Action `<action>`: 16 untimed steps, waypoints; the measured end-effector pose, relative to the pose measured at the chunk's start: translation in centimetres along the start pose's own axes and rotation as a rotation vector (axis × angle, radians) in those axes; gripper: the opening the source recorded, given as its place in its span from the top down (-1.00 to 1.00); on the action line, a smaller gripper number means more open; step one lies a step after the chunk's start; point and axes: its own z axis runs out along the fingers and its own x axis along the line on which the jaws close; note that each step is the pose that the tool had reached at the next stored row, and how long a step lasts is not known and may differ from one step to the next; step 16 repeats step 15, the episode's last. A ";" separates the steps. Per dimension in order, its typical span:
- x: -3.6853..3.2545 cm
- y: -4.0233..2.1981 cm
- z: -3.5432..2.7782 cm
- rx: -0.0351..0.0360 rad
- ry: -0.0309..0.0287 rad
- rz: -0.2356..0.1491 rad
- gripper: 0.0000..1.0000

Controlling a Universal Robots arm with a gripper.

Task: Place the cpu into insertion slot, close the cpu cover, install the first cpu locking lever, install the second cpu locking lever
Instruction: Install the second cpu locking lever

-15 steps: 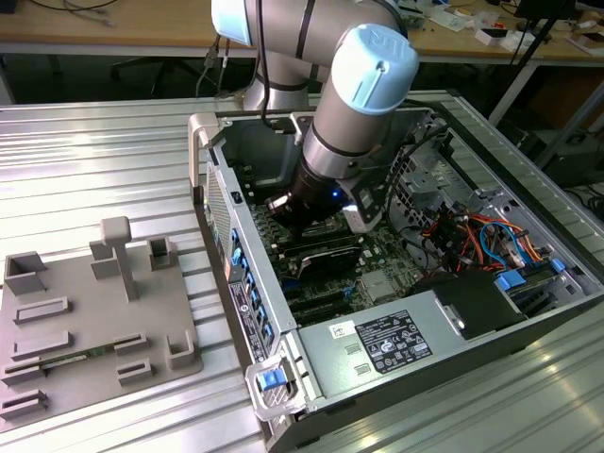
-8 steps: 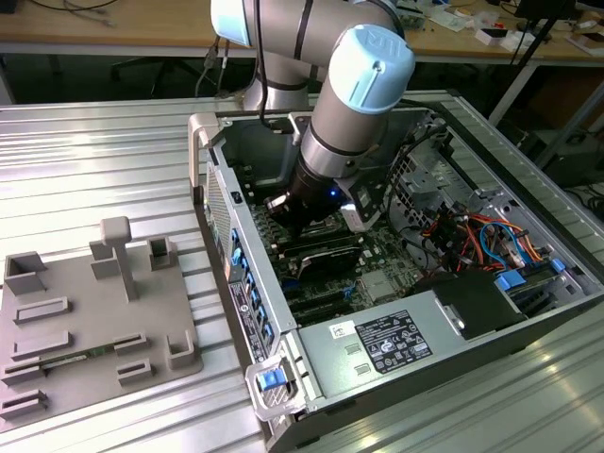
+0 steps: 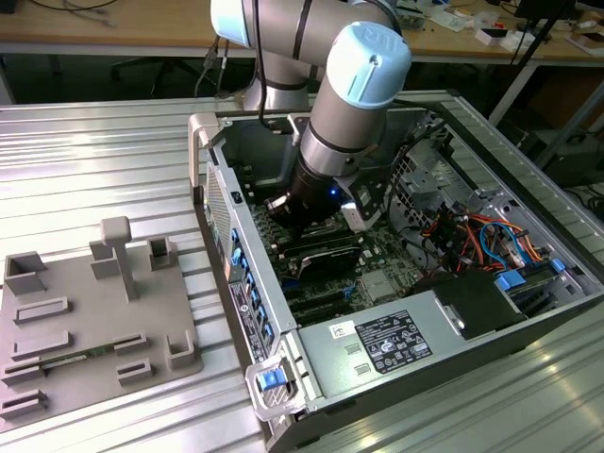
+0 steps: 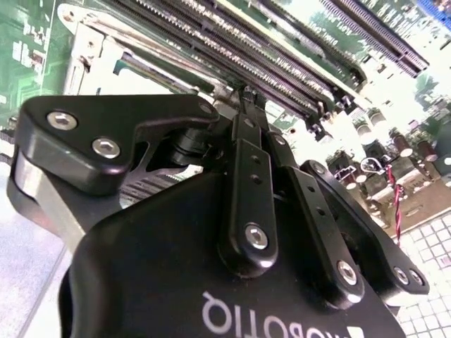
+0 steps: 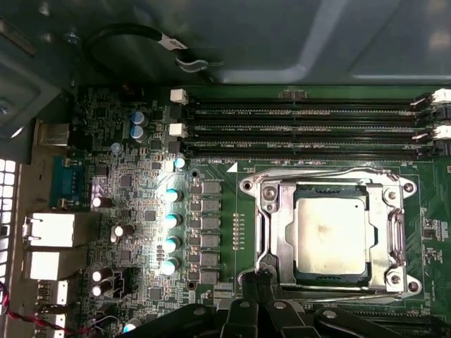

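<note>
In the first wrist view the cpu [image 5: 330, 232] lies flat in the insertion slot [image 5: 331, 189], its silver top showing through the window of the cpu cover [image 5: 282, 236]. The cover lies closed over it. A thin metal locking lever [image 5: 324, 171] runs along the socket's side nearest the memory slots. My gripper [image 5: 258, 278] is shut, its tips together right at the socket's corner, where a lever's hooked end [image 5: 266, 262] sits. I cannot tell whether the tips pinch that lever or only touch it. The second wrist view shows the same shut gripper [image 4: 248, 98] low over the board.
The arm [image 3: 349, 123] reaches down into an open computer case [image 3: 377, 359] lying on a ribbed metal table. Long black memory slots [image 5: 303, 127] run beside the socket, and capacitors [image 5: 169, 218] stand next to it. A grey fixture plate [image 3: 94, 321] sits at the exterior view's left.
</note>
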 end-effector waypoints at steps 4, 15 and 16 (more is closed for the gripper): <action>0.05 0.45 -2.46 0.0001 0.0003 0.000 0.79; 0.07 0.77 -3.76 0.0001 0.0003 0.000 0.79; 0.07 0.77 -3.76 0.0001 0.0003 0.000 0.79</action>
